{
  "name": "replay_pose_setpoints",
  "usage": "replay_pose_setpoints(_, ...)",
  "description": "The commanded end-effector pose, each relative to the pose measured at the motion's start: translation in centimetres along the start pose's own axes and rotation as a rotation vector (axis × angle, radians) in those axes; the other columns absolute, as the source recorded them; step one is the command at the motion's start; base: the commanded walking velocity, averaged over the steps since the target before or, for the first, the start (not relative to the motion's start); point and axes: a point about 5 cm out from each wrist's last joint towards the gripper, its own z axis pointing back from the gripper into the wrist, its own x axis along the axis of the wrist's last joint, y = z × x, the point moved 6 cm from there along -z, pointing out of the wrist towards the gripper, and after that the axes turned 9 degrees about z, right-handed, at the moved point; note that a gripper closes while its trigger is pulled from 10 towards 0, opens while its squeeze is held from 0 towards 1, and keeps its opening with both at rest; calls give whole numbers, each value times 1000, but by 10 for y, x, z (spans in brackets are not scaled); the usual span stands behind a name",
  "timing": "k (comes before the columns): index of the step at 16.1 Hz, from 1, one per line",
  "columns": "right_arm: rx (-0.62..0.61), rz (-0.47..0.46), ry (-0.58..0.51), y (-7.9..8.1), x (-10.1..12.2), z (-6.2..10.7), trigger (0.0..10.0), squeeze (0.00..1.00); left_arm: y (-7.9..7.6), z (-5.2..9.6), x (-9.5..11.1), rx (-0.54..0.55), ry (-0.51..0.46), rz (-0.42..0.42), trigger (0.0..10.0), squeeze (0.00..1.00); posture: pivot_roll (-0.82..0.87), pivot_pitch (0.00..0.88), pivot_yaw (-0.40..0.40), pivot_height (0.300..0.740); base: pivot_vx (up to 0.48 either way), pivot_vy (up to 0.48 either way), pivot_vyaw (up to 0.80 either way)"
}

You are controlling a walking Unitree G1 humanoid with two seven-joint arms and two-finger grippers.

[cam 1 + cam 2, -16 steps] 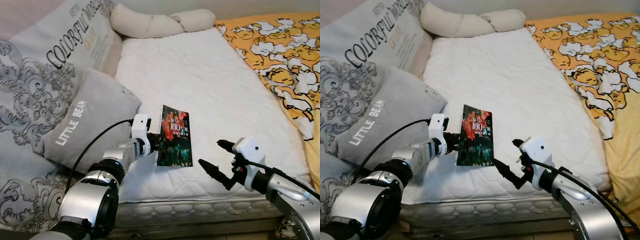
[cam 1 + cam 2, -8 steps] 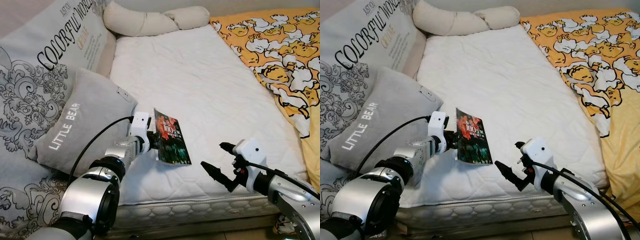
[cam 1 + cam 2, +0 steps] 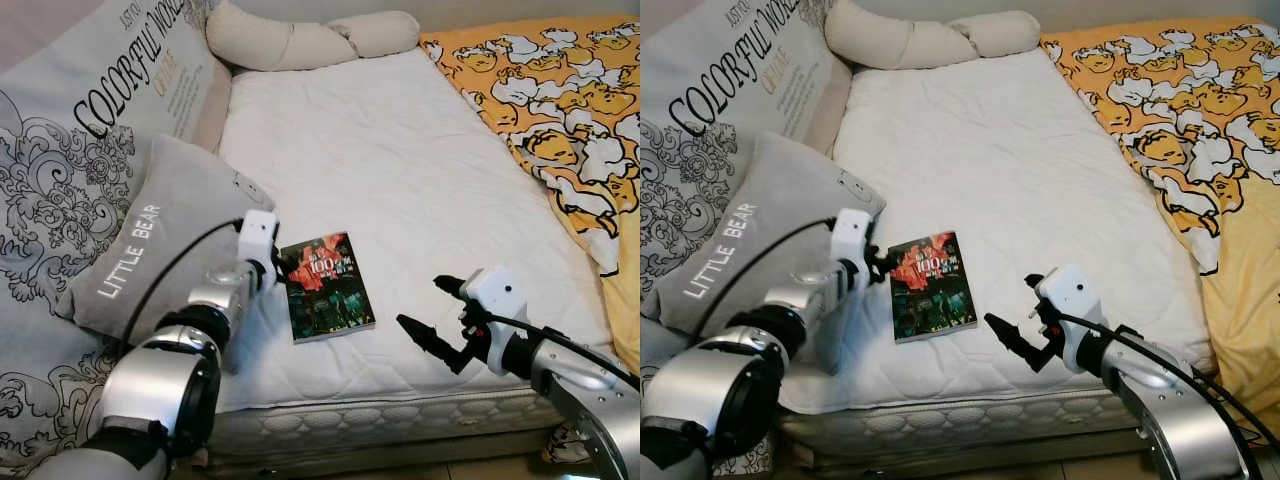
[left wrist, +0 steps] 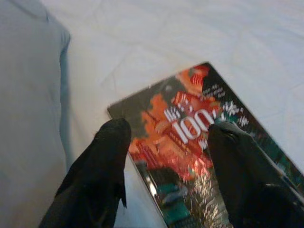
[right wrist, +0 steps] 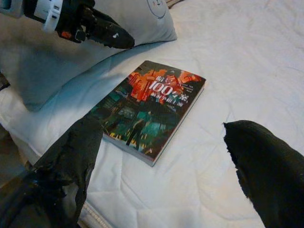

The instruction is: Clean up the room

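Book: a paperback book (image 3: 325, 285) with a dark red and teal cover and "100" in white is seen lying flat, face up, on the white mattress (image 3: 400, 170), near its front edge and just beside the grey pillow.
Left gripper: the left gripper (image 4: 166, 137) is held just above the book's upper left corner; its jaws are seen spread apart with nothing between them, and the book cover shows through the gap in the left wrist view.
Right gripper: the right gripper (image 3: 428, 310) is held low over the mattress, to the right of the book and apart from it; its jaws are spread wide and nothing is held.
Pillow: a grey pillow (image 3: 150, 240) lettered "LITTLE BEAR" is propped at the left side of the bed, its corner close to the left gripper.
Large cushion: a pale cushion (image 3: 120, 100) printed with "COLORFUL WORLD" and grey scrollwork is seen behind and to the left of the grey pillow.
Bolster: a cream knotted bolster (image 3: 310, 40) lies along the head of the mattress.
Blanket: an orange blanket (image 3: 560, 110) with white cartoon figures is draped over the right side of the bed.
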Motion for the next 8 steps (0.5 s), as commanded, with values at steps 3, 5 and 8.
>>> replay_pose_setpoints(3, -57, -45, -4, -7, -1, -7, 10000, 0, -8, 3, 29, -107, -96, -25, 10000, 914, -209, 0, 109, 740, 0, 0, 0)
replay_pose_setpoints(5, -288, -142, -6, -28, -6, -21, 10000, 0, -22, 11, 60, -210, -272, 19, 10000, 761, -159, 0, 105, 740, 0, 0, 0)
replay_pose_setpoints(8, -464, -250, -66, -43, -2, -26, 10000, 0, -32, 27, 74, -264, -422, 15, 10000, 600, -82, 0, 75, 740, 0, 0, 0)
